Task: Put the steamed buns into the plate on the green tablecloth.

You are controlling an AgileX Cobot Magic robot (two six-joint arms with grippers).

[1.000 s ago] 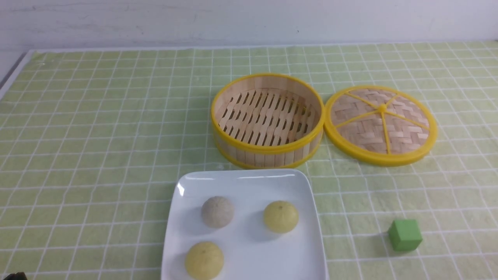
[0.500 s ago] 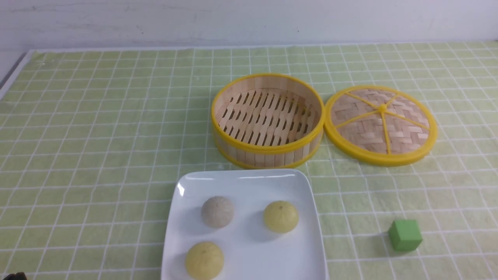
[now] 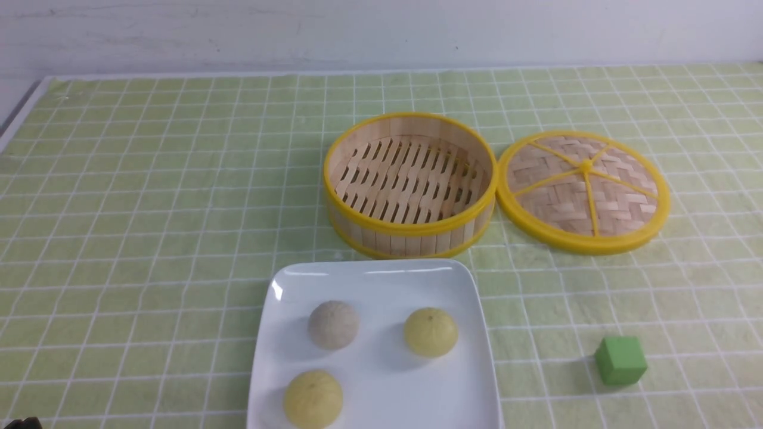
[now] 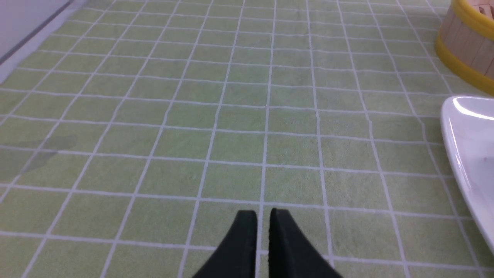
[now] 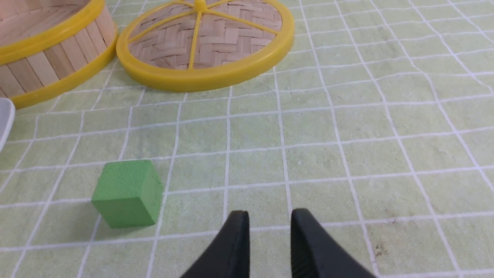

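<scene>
Three steamed buns lie in the white square plate (image 3: 369, 269) on the green tablecloth (image 3: 149, 208) at the front centre: an off-white one (image 3: 333, 324), a pale yellow one (image 3: 430, 332) to its right, and another pale yellow one (image 3: 313, 398) at the front. My left gripper (image 4: 263, 212) hovers empty over bare cloth, left of the plate's edge (image 4: 469, 146), its fingers almost touching. My right gripper (image 5: 269, 214) hovers empty over cloth, right of the green cube (image 5: 127, 193), with a plain gap between its fingers. Neither arm shows in the front view except a dark bit at the bottom left corner.
An empty yellow-rimmed bamboo steamer (image 3: 411, 238) stands just behind the plate. Its woven lid (image 3: 583, 190) lies flat to the steamer's right. The green cube (image 3: 620, 360) sits right of the plate. The table's left edge shows at the far left.
</scene>
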